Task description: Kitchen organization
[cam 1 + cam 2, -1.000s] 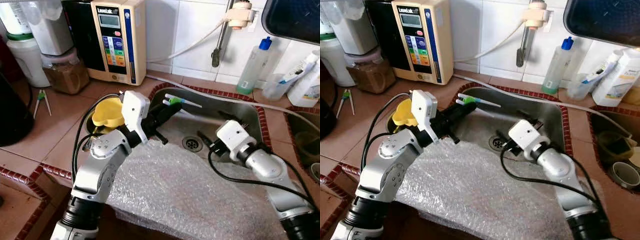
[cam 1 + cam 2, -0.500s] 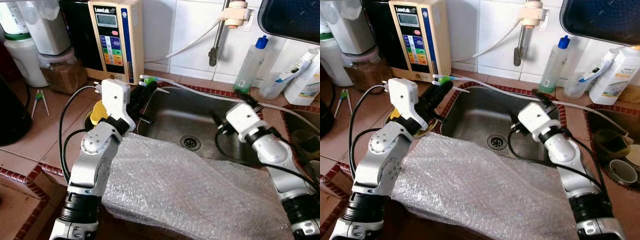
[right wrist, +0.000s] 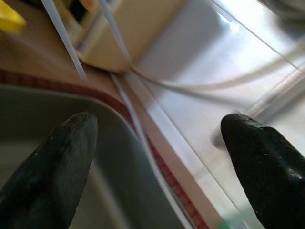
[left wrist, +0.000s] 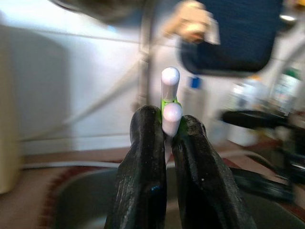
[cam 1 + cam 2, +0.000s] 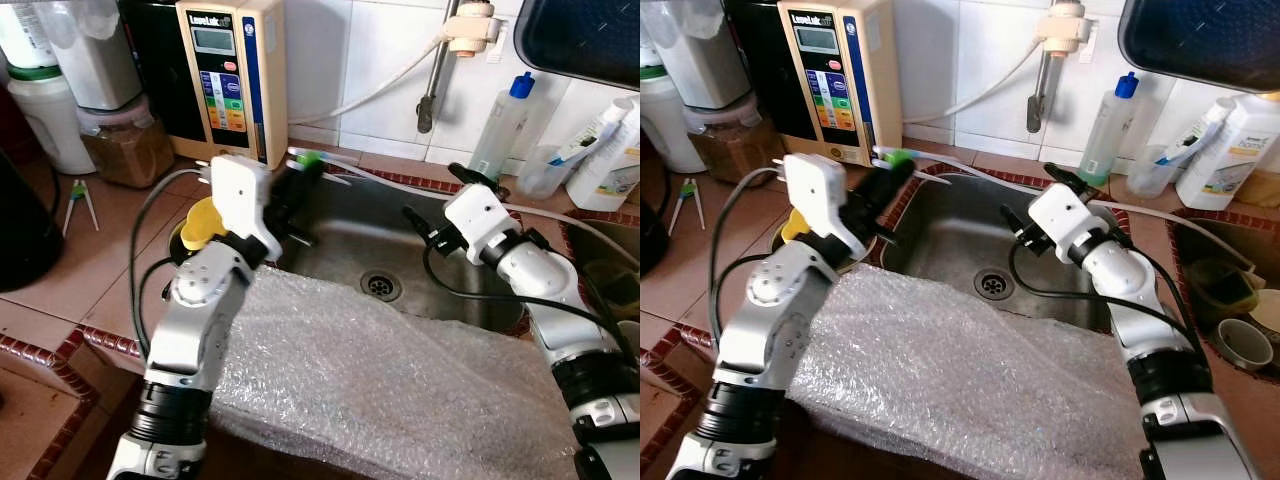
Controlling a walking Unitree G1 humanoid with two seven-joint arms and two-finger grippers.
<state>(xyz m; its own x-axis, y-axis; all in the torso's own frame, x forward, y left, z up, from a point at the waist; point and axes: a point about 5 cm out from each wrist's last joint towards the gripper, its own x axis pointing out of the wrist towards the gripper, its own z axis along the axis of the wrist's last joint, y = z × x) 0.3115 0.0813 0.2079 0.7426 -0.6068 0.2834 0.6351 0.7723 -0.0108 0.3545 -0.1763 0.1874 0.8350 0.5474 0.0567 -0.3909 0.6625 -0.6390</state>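
My left gripper (image 5: 296,174) is shut on a pair of white chopsticks joined by a green clip (image 5: 316,160), held above the back left corner of the steel sink (image 5: 345,235). In the left wrist view the two white ends (image 4: 170,95) stick out between the black fingers (image 4: 143,143). My right gripper (image 5: 436,198) hovers open over the sink's right half, nothing between its fingers (image 3: 52,167). A sheet of bubble wrap (image 5: 380,380) drapes over the sink's near edge.
A yellow funnel-like cup (image 5: 200,222) sits on the counter beside my left arm. A beige water unit (image 5: 232,70), jars and a second green-clipped pair of sticks (image 5: 80,200) stand to the left. A tap pipe (image 5: 432,90) and soap bottle (image 5: 500,130) are behind the sink.
My left gripper lifted the chopsticks from over the sink basin to its back left corner. My right gripper rose from low in the basin and turned toward the left.
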